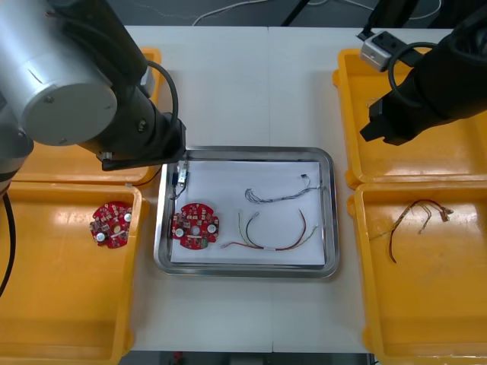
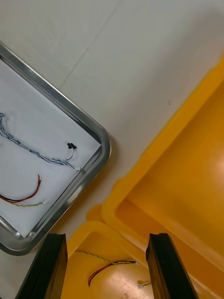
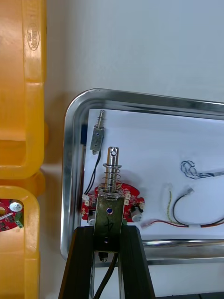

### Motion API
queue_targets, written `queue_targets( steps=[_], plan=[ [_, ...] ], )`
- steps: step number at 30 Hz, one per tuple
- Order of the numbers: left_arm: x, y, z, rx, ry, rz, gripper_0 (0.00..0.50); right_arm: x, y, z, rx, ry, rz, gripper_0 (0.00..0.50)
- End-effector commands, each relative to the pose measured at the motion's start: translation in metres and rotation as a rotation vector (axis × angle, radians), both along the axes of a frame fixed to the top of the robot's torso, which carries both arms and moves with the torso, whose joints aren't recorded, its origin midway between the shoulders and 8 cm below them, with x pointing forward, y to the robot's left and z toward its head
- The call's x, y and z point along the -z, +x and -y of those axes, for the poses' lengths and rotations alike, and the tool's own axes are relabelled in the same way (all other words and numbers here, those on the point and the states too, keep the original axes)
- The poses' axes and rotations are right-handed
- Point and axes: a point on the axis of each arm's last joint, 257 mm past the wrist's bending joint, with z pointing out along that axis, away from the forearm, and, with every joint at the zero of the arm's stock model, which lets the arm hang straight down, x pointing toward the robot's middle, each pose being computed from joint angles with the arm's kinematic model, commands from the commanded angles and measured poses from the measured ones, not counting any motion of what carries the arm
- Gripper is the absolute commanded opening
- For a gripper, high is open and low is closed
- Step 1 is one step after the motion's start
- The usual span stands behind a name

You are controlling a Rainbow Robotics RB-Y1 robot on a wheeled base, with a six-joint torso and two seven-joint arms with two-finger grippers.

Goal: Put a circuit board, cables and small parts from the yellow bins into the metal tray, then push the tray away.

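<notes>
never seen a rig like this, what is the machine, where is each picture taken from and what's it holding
This is a two-armed robot at a light table. The wide picture looks down from above its arms; the two tall ones come from cameras on its wrists, so the black fingers at their bottom edge are that arm's own. At both sides sit yellow bins, a metal tray between them. In the tray lie a round red circuit board, a blue and white cable, a red and yellow cable and a small metal part. The left hand hangs over the tray's left end, shut on a second small metal part with a spring. The right hand is open and empty above the right-side bins.
</notes>
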Motion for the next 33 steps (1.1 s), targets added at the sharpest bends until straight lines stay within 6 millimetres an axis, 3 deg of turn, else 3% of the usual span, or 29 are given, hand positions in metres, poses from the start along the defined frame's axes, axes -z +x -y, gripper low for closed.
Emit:
queue_targets(
  steps=[1, 18, 33],
  plan=[
    [0.023, -0.006, -0.012, -0.019, 0.107, 0.010, 0.000, -0.013, -0.003, 0.041, 0.157, 0.048, 0.015, 0.500],
    [0.064, 0.032, 0.037, 0.014, 0.060, 0.098, 0.000, 0.003, -0.021, 0.106, 0.553, 0.252, -0.081, 0.500],
    [0.088, 0.035, 0.068, 0.068, 0.053, 0.123, 0.000, 0.030, -0.044, 0.132, 0.793, 0.286, -0.098, 0.500]
  ],
)
